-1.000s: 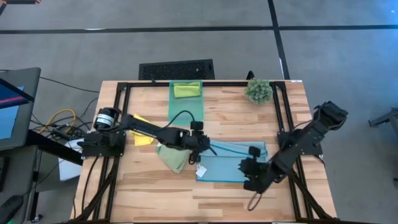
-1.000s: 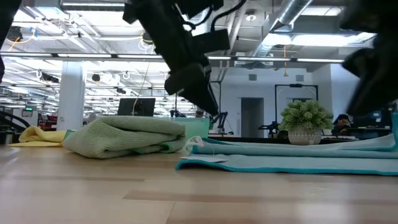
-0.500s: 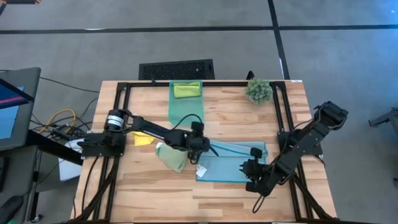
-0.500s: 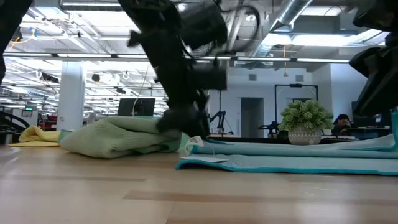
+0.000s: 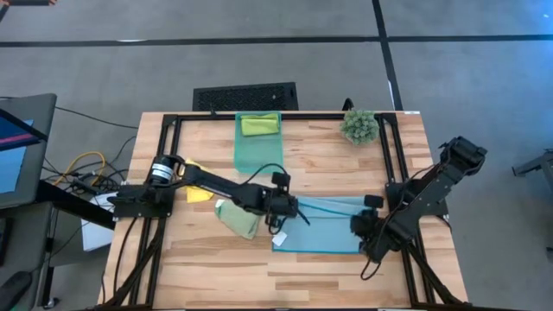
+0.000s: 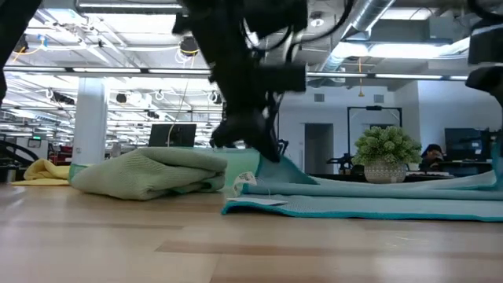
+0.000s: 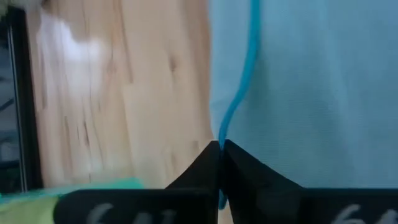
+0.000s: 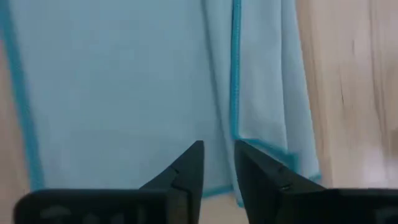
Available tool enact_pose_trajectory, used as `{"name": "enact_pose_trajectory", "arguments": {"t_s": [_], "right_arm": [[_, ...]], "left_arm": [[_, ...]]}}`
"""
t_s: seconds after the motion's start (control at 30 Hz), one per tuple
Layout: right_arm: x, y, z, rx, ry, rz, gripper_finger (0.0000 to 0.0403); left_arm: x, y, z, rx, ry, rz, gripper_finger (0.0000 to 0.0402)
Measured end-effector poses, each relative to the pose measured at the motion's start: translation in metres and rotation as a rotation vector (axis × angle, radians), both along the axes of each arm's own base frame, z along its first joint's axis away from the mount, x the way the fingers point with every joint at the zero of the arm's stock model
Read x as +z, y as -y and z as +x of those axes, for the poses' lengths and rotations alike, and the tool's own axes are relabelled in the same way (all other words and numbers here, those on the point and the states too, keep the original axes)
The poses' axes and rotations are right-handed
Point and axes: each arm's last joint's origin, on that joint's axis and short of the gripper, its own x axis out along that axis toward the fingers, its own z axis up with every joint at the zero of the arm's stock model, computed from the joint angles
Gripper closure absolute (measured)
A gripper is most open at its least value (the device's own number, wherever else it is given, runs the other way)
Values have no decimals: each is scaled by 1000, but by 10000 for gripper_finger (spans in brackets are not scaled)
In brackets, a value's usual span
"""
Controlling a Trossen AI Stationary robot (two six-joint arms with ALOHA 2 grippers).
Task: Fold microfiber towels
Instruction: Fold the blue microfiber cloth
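From above, we see the light blue towel (image 5: 321,226) spread on the wooden surface (image 5: 302,164), the left hand (image 5: 298,212) clamped on its edge. The low view shows an office hall behind. At the right wrist, the right hand (image 8: 217,163) hovers slightly parted, gripping nothing.

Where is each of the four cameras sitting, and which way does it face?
High: overhead, straight down; both arms, light blue microfiber towel.
Low: tabletop height, facing the room; an arm over the pale green bunched towel.
Left wrist: shut left end effector on the blue hem.
Right wrist: right end effector over it.
All four show the blue towel.
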Motion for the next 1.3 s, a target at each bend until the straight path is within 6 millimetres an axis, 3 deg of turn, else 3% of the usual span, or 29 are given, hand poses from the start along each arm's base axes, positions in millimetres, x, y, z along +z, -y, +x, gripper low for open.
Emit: {"name": "enact_pose_trajectory", "arguments": {"t_s": [0.3,0.43,0.8,1.3], "right_arm": [[1,2,-2,260,-91,-115,189],[2,9,1,267,-101,-168,171],[1,26,14,353,-209,-181,193],[-5,68,43,414,-335,47,233]], "left_arm": [[29,41,-5,-66,-64,-1,398],[35,52,-5,-93,-48,-7,399],[37,58,-6,-118,-54,-17,401],[38,58,-5,-118,-44,-21,401]]}}
